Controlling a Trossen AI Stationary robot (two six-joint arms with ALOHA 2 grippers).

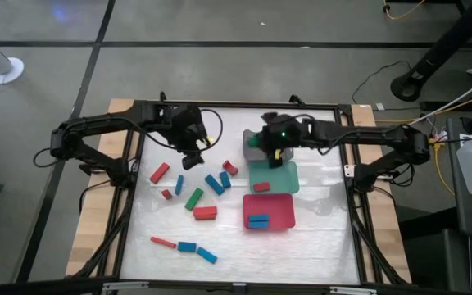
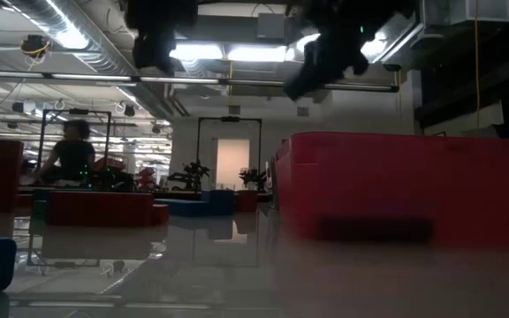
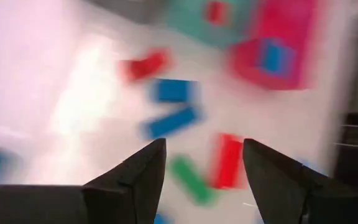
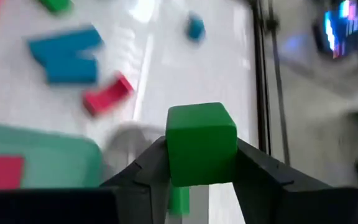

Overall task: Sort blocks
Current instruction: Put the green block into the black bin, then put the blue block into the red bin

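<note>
The desk is a pale sheet inside a dark frame, with three trays set right of its middle. The red tray lies nearest the desk's front edge and holds a blue block. The teal tray sits just behind it and holds a red block. The grey tray, toward the far edge, is mostly hidden under the right arm.

The right gripper hangs above the grey tray, its fingers closed on a green block, which stands up between them. The left gripper hovers above the loose blocks left of centre, fingers apart and holding nothing.

The loose blocks are scattered over the desk's left half: red, blue and green bars in the middle, and a further row of three near the front edge.

The trays hold colours that do not match their own, and the grey tray already holds a green block, so it should take green. Because the gripper is still high above the grey tray, a release here could put the block in the wrong tray, or bounce it off a wall onto the desk. The two grippers also work close together near the desk's centre; a reach by the left toward the nearest bars could brush the right arm.
</note>
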